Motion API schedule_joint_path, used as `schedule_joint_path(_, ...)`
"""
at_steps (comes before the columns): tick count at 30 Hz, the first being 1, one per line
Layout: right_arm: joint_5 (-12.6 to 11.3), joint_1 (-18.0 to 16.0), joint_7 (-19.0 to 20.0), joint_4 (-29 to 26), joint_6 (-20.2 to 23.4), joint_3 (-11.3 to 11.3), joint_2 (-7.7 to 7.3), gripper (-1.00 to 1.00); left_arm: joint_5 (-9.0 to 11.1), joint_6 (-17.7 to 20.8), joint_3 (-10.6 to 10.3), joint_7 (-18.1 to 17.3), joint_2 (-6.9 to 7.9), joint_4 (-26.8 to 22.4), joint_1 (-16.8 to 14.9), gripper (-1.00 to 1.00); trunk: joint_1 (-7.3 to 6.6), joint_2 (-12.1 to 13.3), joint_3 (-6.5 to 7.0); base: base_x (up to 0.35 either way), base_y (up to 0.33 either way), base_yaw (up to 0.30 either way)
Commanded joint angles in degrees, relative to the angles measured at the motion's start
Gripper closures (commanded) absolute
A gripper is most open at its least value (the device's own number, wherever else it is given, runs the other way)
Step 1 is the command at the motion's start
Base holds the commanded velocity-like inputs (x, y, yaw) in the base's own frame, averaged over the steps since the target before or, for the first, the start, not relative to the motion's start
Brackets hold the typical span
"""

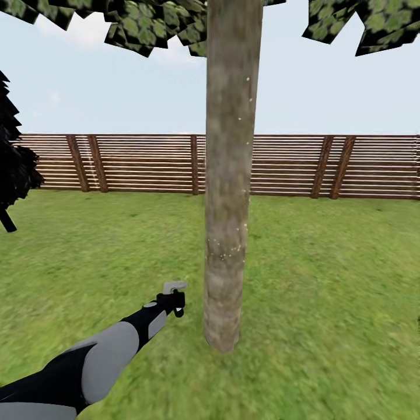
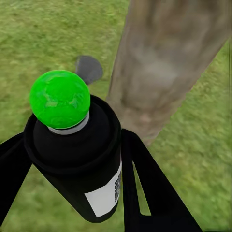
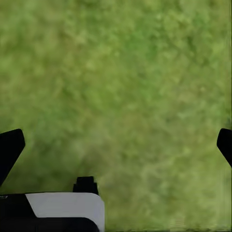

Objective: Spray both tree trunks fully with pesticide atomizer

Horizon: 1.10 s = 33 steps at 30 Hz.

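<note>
Left gripper [image 2: 72, 159] fingers clamped on pesticide atomizer [image 2: 77, 159], aimed near tree trunk [image 1: 227, 175]. I see few white specks; coverage partial. Right gripper [image 3: 116, 145] fingers wide, empty.

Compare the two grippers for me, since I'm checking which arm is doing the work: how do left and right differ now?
The left gripper is shut on the pesticide atomizer, its fingers against the bottle's sides; the right gripper is open with nothing between its fingers. The left one faces the tree trunk close by; the right one faces plain lawn. Both have black fingers.
</note>
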Motion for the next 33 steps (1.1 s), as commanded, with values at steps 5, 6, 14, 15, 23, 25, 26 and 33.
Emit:
schedule_joint_path(5, 0.28, 0.17, -0.23, 0.29, -0.39, 0.13, 0.00, -1.00, -0.52, -0.21, 0.49, -0.17, -0.02, 0.01, -0.03, 1.00, 0.02, -0.09, -0.10, 0.000, 0.348, -0.291)
schedule_joint_path(6, 0.28, 0.18, -0.23, 0.29, -0.39, 0.13, 0.00, -1.00, -0.52, -0.22, 0.49, -0.17, -0.02, 0.01, -0.03, 1.00, 0.02, -0.09, -0.10, 0.000, 0.278, -0.260)
schedule_joint_path(14, 0.20, 0.20, -0.23, -2.73, -0.47, 0.36, 0.17, -1.00, -0.64, -0.28, 0.41, -0.24, -2.16, 0.18, 1.80, 1.00, 0.02, -0.09, -0.10, 0.011, -0.023, -0.036)
schedule_joint_path(15, 0.14, 0.20, -0.23, -3.54, -0.48, 0.26, 0.15, -1.00, -0.67, -0.26, 0.41, -0.25, -2.16, 0.19, 1.97, 1.00, 0.02, -0.09, -0.10, 0.090, -0.226, 0.000)
schedule_joint_path(23, 0.02, 0.20, -0.23, -4.16, -0.48, 0.14, 0.09, -1.00, -0.46, 2.64, -0.17, -0.30, -2.16, -3.92, 2.16, 1.00, 0.02, -0.09, -0.10, 0.027, -0.066, 0.000)
schedule_joint_path(25, 0.01, 0.20, -0.23, -4.13, -0.48, 0.13, 0.09, -1.00, -0.35, 14.30, -0.12, -0.38, -2.16, -14.53, 2.16, 1.00, 0.02, -0.09, -0.10, 0.001, -0.002, 0.000)
schedule_joint_path(26, 0.01, 0.20, -0.23, -4.12, -0.48, 0.13, 0.08, -1.00, -0.32, 19.49, -0.15, -0.84, -2.16, -19.11, 2.16, 1.00, 0.02, -0.09, -0.10, 0.000, -0.001, 0.000)
schedule_joint_path(33, 0.34, 0.20, -0.32, -4.12, -0.46, 0.22, 0.08, -1.00, -0.27, 41.84, -0.59, -7.70, -2.16, -44.06, 2.03, 1.00, 0.02, -0.09, -0.10, 0.000, 0.000, 0.000)
